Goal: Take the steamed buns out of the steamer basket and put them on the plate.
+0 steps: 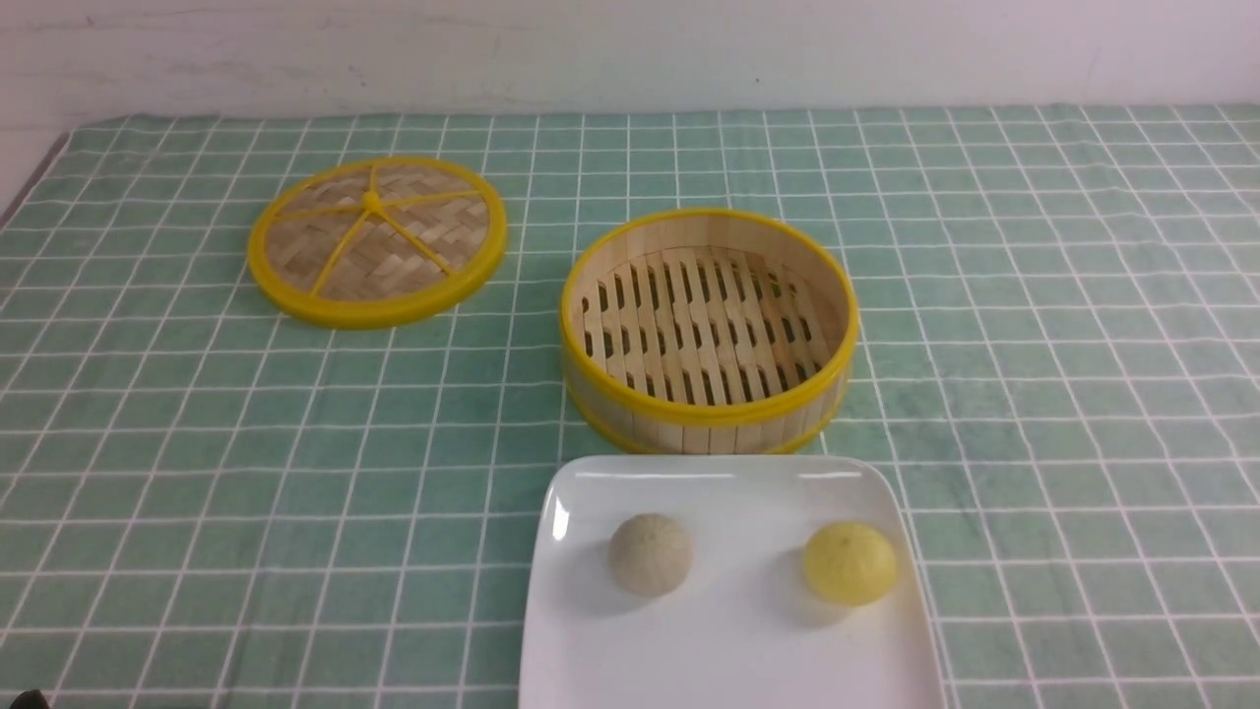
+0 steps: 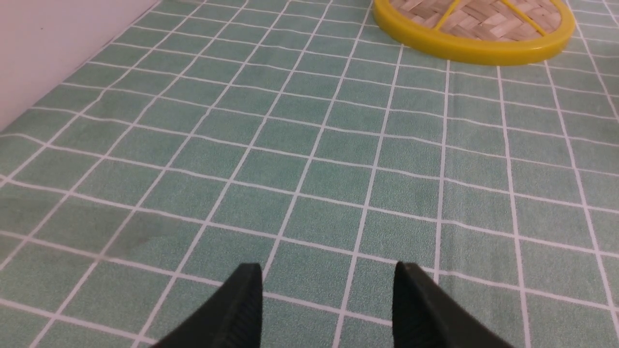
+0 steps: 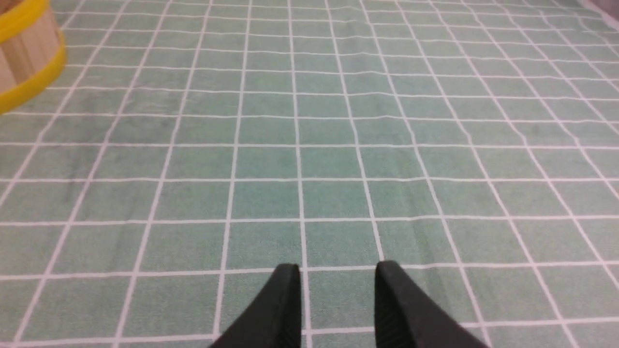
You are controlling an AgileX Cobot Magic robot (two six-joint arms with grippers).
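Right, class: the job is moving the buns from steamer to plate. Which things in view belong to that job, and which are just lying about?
Part of the job:
yellow bun, on the plate
beige bun, on the plate
white plate
steamer basket, nothing in it

Just lying about:
woven lid, flat on the cloth
green checked tablecloth

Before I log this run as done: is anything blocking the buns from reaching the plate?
Nothing visible does. The beige bun and the yellow bun already sit on the plate, the steamer basket is empty, and both grippers are open over bare cloth.
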